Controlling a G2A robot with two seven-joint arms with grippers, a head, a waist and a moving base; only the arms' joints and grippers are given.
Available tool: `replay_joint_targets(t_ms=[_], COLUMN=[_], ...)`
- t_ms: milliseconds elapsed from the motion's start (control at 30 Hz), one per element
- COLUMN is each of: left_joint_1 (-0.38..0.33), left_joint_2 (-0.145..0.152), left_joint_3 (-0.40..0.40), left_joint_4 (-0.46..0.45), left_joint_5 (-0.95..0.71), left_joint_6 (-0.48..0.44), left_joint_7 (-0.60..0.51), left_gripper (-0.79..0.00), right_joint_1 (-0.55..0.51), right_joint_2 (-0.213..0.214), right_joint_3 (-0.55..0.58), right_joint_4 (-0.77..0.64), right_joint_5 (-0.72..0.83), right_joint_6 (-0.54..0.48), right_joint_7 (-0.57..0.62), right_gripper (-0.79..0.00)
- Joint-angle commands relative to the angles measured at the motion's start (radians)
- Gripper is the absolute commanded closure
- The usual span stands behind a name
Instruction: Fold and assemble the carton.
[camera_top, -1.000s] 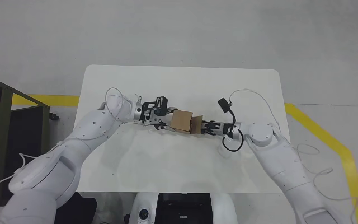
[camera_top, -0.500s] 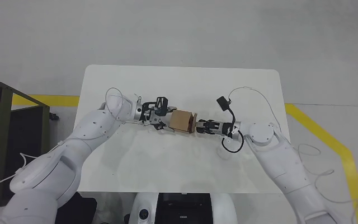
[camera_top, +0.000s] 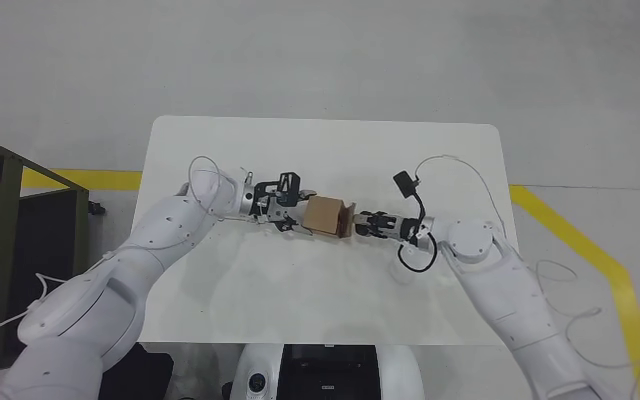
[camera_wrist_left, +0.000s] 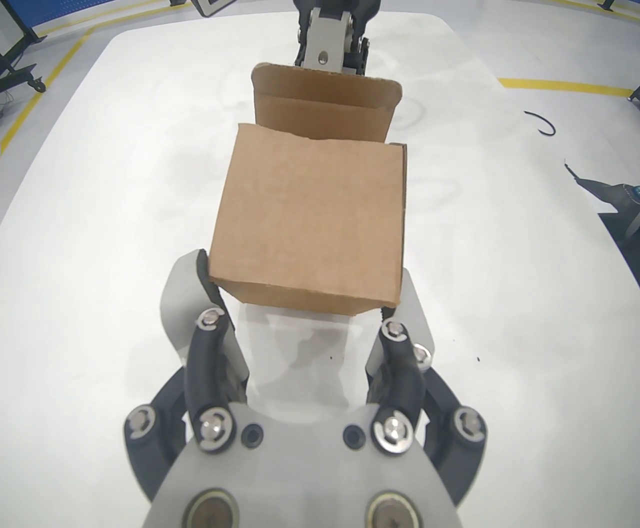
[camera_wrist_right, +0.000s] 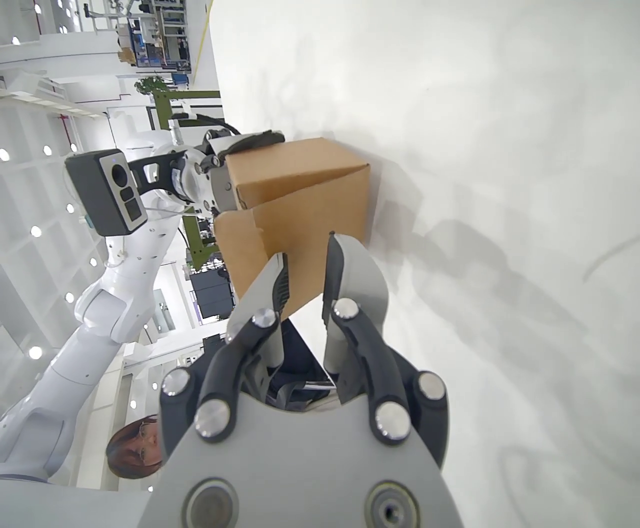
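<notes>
A small brown carton (camera_top: 324, 214) is held on its side above the middle of the white table (camera_top: 430, 150). My left gripper (camera_top: 297, 212) is shut on its closed end; in the left wrist view the fingers (camera_wrist_left: 202, 280) clamp the carton (camera_wrist_left: 310, 225) from both sides. At the far end an end flap (camera_wrist_left: 320, 112) stands upright. My right gripper (camera_top: 358, 223) is right behind that flap, turned on its side, jaws only a narrow gap apart with nothing between them. In the right wrist view its fingertips (camera_wrist_right: 307, 250) sit against the flap (camera_wrist_right: 240, 250), with the carton (camera_wrist_right: 300, 170) beyond.
A dark green cabinet (camera_top: 30, 215) stands off the table's left side. A short black cable loop hangs from my right wrist. Yellow floor tape (camera_top: 560, 215) runs past both sides. Bare tabletop lies beneath the carton.
My right gripper pushed in toward the carton, and the end flap swung from lying outward to standing up. The gripper then eased back slightly. The left arm held still.
</notes>
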Motion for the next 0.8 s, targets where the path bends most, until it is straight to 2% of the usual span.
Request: replay_joint_targets(t_ms=[0, 567, 767], left_joint_1=[0.001, 0.006, 0.007], left_joint_2=[0.001, 0.006, 0.006], left_joint_3=[-0.001, -0.012, -0.013], left_joint_4=[-0.001, -0.013, -0.017], left_joint_5=[0.001, 0.0, 0.001], left_joint_6=[-0.001, -0.007, -0.011], left_joint_7=[0.001, -0.014, -0.019], left_gripper=[-0.588, -0.579, -0.579], right_joint_1=[-0.008, -0.015, -0.007], right_joint_2=[0.002, 0.006, 0.005], right_joint_3=[0.009, 0.02, 0.015], right_joint_4=[-0.005, -0.001, 0.008], right_joint_5=[0.007, 0.045, 0.053], right_joint_6=[-0.011, -0.062, -0.074], right_joint_7=[0.0, 0.035, 0.044], right_gripper=[-0.126, -0.169, -0.16])
